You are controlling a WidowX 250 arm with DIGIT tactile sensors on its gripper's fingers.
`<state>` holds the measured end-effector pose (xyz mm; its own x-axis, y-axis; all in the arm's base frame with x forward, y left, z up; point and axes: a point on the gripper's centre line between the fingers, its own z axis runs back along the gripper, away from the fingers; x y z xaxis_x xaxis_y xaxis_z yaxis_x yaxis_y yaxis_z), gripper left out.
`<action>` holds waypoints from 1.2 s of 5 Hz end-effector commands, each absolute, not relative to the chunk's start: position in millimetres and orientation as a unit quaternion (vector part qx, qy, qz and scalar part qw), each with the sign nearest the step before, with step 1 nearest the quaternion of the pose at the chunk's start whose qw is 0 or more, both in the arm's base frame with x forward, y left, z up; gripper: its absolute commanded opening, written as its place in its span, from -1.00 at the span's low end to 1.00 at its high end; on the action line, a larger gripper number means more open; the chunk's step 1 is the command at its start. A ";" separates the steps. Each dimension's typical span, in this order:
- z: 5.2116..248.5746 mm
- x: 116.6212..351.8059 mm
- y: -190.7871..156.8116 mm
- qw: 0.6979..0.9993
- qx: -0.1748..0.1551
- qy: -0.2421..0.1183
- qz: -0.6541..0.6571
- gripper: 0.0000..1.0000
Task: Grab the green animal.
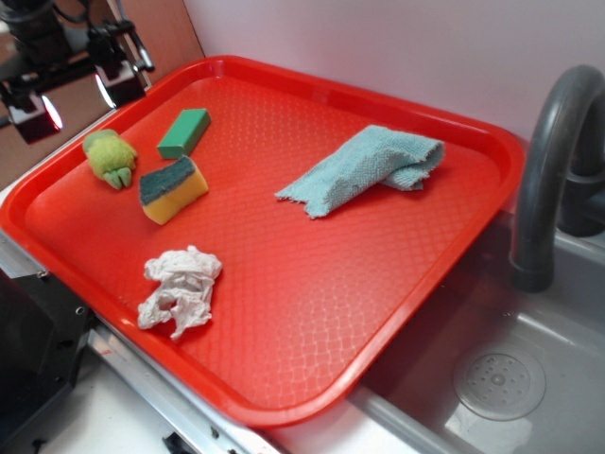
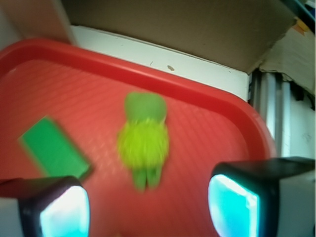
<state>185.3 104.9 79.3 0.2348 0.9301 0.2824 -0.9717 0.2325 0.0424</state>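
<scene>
The green animal (image 1: pixel 111 157) is a small fuzzy yellow-green plush with darker green feet. It lies near the left edge of the red tray (image 1: pixel 312 274). In the wrist view the green animal (image 2: pixel 143 139) lies ahead of and between my fingers, blurred. My gripper (image 1: pixel 80 95) hangs above the tray's far left corner, above and behind the plush, not touching it. The gripper (image 2: pixel 148 210) is open and empty, with its jaws wide apart. One fingertip (image 2: pixel 64 207) is lower left, the other lower right.
A flat green block (image 1: pixel 184 132) and a yellow sponge with a dark green top (image 1: pixel 173 188) lie just right of the plush. A crumpled white cloth (image 1: pixel 178 289) and a light blue towel (image 1: pixel 364 167) also lie on the tray. A grey faucet (image 1: pixel 553 161) and a sink stand at right.
</scene>
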 end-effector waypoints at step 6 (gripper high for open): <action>15.3 181.3 145.5 0.759 0.139 -0.130 0.623 -1.00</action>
